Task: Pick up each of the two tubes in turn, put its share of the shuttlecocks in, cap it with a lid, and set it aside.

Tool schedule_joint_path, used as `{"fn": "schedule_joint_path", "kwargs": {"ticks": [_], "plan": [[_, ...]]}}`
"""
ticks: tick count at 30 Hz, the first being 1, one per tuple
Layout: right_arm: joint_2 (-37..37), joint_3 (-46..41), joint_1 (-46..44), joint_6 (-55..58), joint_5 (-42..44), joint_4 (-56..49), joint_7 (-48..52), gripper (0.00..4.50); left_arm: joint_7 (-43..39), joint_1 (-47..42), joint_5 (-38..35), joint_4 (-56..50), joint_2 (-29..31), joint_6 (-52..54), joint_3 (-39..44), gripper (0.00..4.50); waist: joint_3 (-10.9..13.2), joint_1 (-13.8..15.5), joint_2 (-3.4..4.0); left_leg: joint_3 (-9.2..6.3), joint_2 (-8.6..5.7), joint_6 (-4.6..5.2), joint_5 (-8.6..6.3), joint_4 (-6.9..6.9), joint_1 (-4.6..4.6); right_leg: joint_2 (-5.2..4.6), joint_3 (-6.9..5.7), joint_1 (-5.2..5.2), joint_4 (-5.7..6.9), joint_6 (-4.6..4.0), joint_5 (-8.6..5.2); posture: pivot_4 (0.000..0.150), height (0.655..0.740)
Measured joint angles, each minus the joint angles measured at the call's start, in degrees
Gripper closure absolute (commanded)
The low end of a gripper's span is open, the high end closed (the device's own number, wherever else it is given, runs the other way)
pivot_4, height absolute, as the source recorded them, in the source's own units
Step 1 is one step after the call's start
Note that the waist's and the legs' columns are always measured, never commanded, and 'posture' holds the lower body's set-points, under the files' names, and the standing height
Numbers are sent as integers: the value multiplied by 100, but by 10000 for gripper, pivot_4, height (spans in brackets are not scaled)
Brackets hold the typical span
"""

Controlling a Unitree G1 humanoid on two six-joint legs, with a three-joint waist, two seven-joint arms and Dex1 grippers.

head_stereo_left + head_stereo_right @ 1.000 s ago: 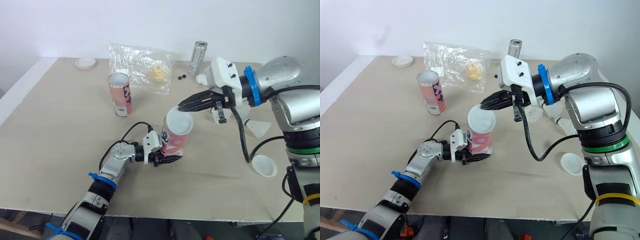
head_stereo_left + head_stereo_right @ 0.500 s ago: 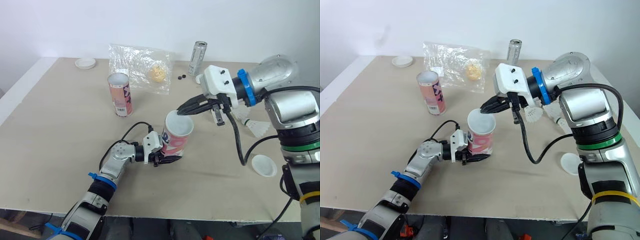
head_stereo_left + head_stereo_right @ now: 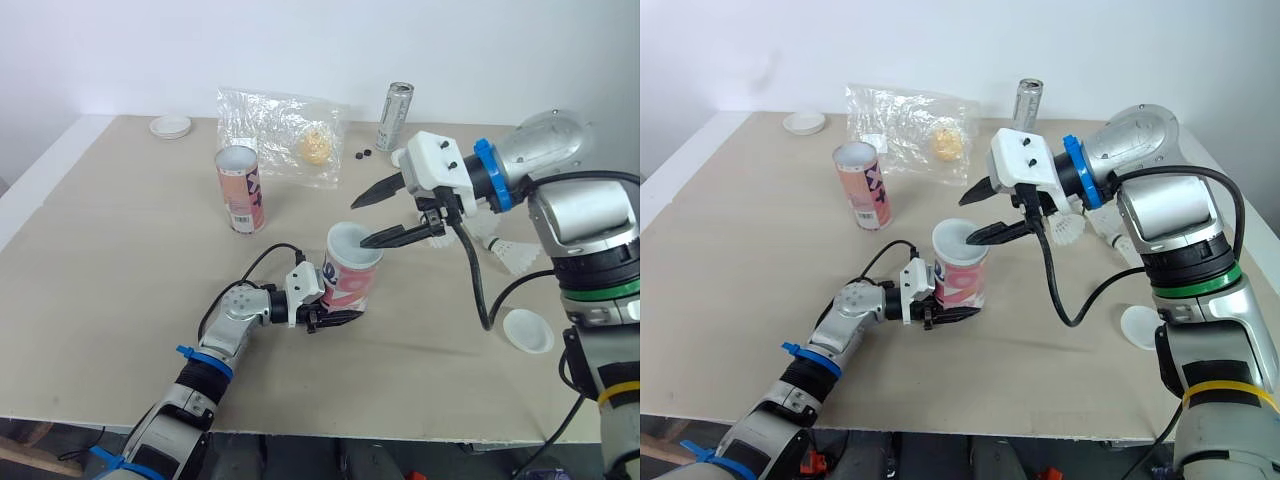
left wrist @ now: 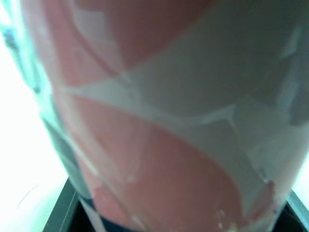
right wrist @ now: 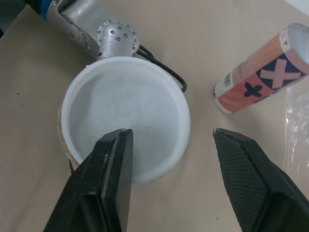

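Gripping what, the left gripper (image 3: 328, 318)? – asks the first.

The pink tube (image 3: 350, 285), low on its wall, with the jaws closed against either side – answers the second. The tube stands upright on the worktop (image 3: 120, 260), near the middle, and a white lid (image 3: 355, 246) sits on its mouth.

And the right gripper (image 3: 358, 222)?

Its jaws are spread wide and empty. One finger reaches over the lid's rim, while the other points clear of the tube on the far side. Whether the lower finger touches the lid cannot be told.

Where is the second tube (image 3: 241, 190)?

Upright and uncapped, farther back to the left, well apart from the first. A loose lid (image 3: 529, 331) lies near the right edge, another lid (image 3: 171, 126) at the far left corner. A shuttlecock (image 3: 517, 257) lies behind the right arm, and a plastic bag (image 3: 280, 135) and a can (image 3: 396, 116) stand at the back.
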Motion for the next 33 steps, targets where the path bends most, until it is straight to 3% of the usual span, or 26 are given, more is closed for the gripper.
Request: {"fn": "schedule_joint_path", "kwargs": {"ticks": [6, 9, 14, 23, 33], "plan": [[163, -508, -251, 863, 502, 84, -358, 15147, 19, 38, -20, -48, 3, 10, 1, 20845, 0, -1, 0, -1, 1, 0, -1, -4, 0, 0, -1, 0, -2, -3, 0, 1500, 7400], [163, -646, -240, 1276, 726, 40, -495, 22276, 20, 48, -25, -65, 8, 13, 1, 20845, 0, -1, 0, -1, 1, 0, -1, -6, -1, 0, -1, -1, -4, -3, 0, 1500, 7400], [131, -650, 123, 1758, 1004, -484, -607, 43960, 25, 57, -27, -91, 14, 52, 2, 20845, 0, -3, 0, -1, 1, 1, -1, -8, -1, 1, -1, -1, -5, -3, -2, 1500, 7400], [128, -399, 560, 2008, 1072, -946, -797, 44780, 28, 56, -33, -95, 16, 83, 6, 20845, 0, -5, 0, -1, 2, 1, -2, -8, 0, 1, -1, -1, -6, -2, -1, 1500, 7400], [133, -74, 714, 1411, 752, -925, -683, 44780, 48, 55, -35, -95, 18, 102, 7, 20845, -1, -6, 1, 0, 3, 1, -2, -8, 2, 2, -2, 1, -10, -1, 0, 1500, 7400]]}}
